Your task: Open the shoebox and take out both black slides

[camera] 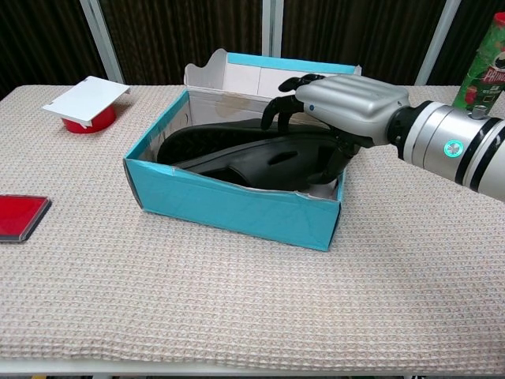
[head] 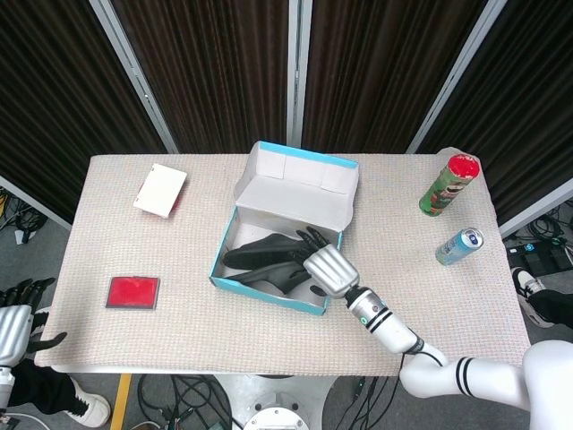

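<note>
The teal shoebox (camera: 229,207) stands open mid-table, its white-lined lid (camera: 268,75) folded back; in the head view the shoebox (head: 267,293) lies just ahead of my right forearm. Two black slides (camera: 237,154) lie inside, overlapping. My right hand (camera: 341,104) reaches over the box's right end and grips the upper slide (head: 269,253), fingers curled over its top and the thumb under it, so that end is tilted up near the rim. From above the right hand (head: 324,267) covers that end. My left hand (head: 12,321) hangs off the table's left front corner, holding nothing.
A white card on a red object (head: 161,190) sits far left. A flat red pad (head: 132,292) lies near the left front edge. A green crisp can (head: 449,184) and a blue drink can (head: 459,245) stand at the right.
</note>
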`<move>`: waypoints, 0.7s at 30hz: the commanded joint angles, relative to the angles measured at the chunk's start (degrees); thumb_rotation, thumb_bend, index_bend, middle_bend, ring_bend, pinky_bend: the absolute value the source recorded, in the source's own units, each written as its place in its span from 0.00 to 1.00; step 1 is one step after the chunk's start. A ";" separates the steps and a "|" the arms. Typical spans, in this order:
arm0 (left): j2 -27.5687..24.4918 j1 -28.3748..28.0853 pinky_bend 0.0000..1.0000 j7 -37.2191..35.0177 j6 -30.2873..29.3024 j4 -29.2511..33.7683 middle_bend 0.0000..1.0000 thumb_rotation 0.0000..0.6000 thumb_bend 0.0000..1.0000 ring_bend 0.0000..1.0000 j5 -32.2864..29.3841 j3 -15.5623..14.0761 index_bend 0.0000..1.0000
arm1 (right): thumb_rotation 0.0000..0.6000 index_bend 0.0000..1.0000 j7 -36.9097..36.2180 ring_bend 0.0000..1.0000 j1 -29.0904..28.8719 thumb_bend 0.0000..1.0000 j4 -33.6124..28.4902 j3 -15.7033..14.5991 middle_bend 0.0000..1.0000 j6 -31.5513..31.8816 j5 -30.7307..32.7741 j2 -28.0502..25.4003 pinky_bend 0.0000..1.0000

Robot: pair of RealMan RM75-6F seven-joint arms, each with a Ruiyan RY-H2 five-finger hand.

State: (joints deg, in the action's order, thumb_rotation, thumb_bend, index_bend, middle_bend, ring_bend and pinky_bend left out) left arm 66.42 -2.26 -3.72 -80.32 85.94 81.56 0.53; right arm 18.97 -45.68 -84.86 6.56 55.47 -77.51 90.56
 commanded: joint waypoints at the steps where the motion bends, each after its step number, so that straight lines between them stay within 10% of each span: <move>1: 0.06 -0.07 0.14 -0.11 0.12 -0.05 0.17 1.00 0.06 0.09 0.02 -0.01 0.15 | 1.00 0.25 0.61 0.00 0.14 0.05 -0.55 -0.28 0.35 -0.46 0.34 -0.34 0.00; 21: 0.12 -0.17 0.14 -0.92 0.86 -0.31 0.17 1.00 0.06 0.09 -0.21 -0.19 0.15 | 1.00 0.41 5.85 0.04 -1.87 0.16 6.40 -0.43 0.43 -2.26 1.18 5.50 0.00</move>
State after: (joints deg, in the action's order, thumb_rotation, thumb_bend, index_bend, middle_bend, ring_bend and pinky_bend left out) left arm 66.54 -2.42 -4.63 -79.46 85.64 81.35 0.34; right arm 24.35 -47.39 -79.49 6.19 52.64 -75.67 95.21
